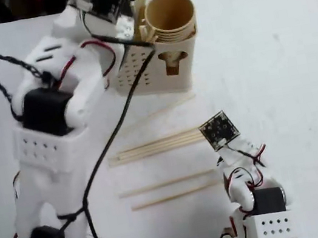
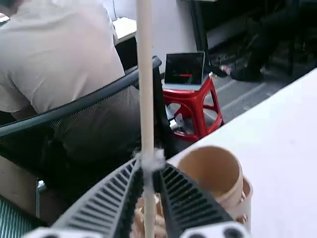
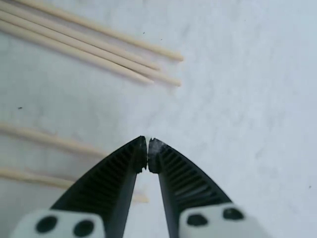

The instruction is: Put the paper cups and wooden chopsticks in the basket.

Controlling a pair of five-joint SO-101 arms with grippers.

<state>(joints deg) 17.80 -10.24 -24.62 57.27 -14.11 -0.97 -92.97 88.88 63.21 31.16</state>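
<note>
While pinching pale chopstick (image 2: 144, 74) upright in left gripper (image 2: 148, 167) over tan cups (image 2: 213, 171) at twelve o'clock, pressed together at right gripper (image 3: 147, 148) above white table (image 3: 237, 99); red stool (image 2: 193, 106) beyond.

Red plastic stool (image 2: 190, 106) stands on grey floor (image 2: 247, 94). Small dark screen (image 2: 184, 69) rests on the stool's seat. Black mesh office chair (image 2: 84, 124) just beside stool. White table (image 2: 282, 148) in front of stool. Dark furniture leg (image 2: 197, 25) behind stool.
</note>
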